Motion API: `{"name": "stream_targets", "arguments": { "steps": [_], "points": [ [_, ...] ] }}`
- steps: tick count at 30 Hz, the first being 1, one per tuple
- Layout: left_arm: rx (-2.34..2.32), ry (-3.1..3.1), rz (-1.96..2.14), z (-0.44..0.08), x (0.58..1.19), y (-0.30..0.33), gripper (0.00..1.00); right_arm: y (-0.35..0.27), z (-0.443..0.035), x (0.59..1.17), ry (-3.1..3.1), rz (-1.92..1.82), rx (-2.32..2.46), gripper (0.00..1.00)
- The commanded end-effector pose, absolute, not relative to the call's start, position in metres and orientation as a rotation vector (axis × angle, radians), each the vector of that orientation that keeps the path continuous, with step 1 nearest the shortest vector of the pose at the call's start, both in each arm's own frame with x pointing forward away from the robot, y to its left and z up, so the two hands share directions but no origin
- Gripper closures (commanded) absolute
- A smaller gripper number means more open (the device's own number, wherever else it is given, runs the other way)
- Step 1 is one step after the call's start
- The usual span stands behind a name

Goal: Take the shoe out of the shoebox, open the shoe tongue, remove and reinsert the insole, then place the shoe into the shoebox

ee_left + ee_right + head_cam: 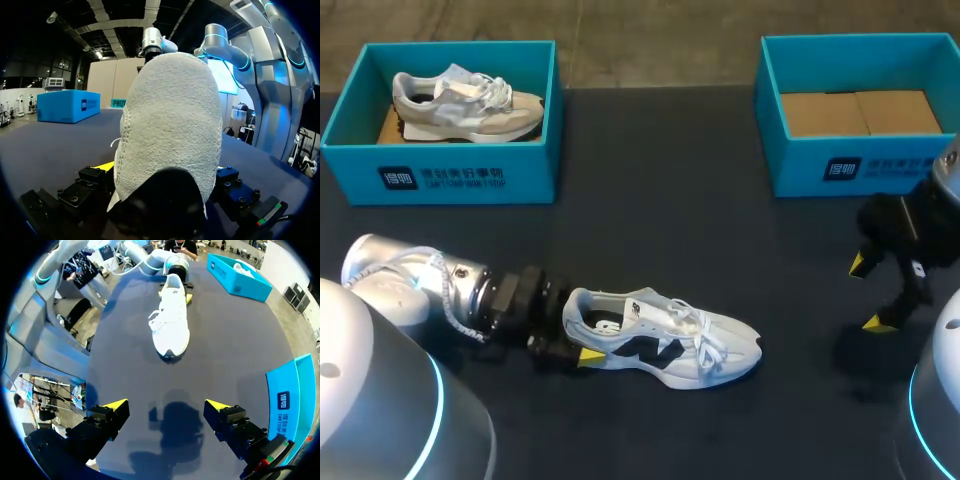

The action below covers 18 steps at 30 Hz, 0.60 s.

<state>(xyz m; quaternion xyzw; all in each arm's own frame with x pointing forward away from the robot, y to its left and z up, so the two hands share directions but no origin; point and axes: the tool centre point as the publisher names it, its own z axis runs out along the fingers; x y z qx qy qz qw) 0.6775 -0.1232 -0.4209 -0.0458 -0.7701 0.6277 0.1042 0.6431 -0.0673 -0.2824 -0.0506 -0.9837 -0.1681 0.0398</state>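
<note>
White-and-black mesh sneaker [665,340] stands upright on your dark desk [650,230]; your left hand [578,332] is clamped on the sneaker's heel; your right hand [165,407] hovers well beyond the sneaker's toe, fingers apart, holding nothing.

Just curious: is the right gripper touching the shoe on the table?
Apart. The right wrist view shows bare table between the open right gripper and the shoe.

We take this for a robotics lab: our left arm [410,280] and right arm [948,175] flank a dark worktop [650,250] — the left shoebox [440,175] and right shoebox [860,165], matching teal, stand at its far edge.
</note>
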Motion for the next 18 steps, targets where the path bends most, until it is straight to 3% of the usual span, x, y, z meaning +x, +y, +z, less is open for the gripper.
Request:
{"name": "stream_targets", "arguments": {
  "steps": [1, 2, 3, 4, 5, 6, 7, 18],
  "points": [
    [-0.133, -2.275, 1.853, -0.4238, 0.6778, -0.1288, 0.0, -0.0671, -0.2835, 0.6421, -3.017, -0.513, -0.155, 0.0],
    [-0.132, -2.275, 1.854, -0.4239, 0.6777, -0.1291, 0.17, -0.0671, -0.2835, 0.6421, -3.017, -0.513, -0.155, 0.0],
    [-0.132, -2.276, 1.856, -0.424, 0.6777, -0.1292, 0.64, -0.0671, -0.2835, 0.6421, -3.017, -0.513, -0.155, 0.0],
    [-0.133, -2.275, 1.858, -0.424, 0.6777, -0.1293, 1.0, -0.0671, -0.2835, 0.6421, -3.017, -0.513, -0.155, 0.0],
    [-0.135, -2.275, 1.859, -0.424, 0.6777, -0.1294, 1.0, -0.0671, -0.2835, 0.6421, -3.017, -0.513, -0.155, 0.0],
    [-0.136, -2.275, 1.863, -0.424, 0.6777, -0.1295, 0.93, -0.0671, -0.2835, 0.6421, -3.017, -0.513, -0.155, 0.0],
    [-0.133, -2.276, 1.867, -0.424, 0.6777, -0.1295, 1.0, -0.0671, -0.2835, 0.6421, -3.017, -0.513, -0.155, 0.0],
    [-0.123, -2.29, 1.868, -0.4257, 0.6785, -0.1246, 1.0, -0.0671, -0.2835, 0.6421, -3.017, -0.513, -0.155, 0.0]
  ]
}}
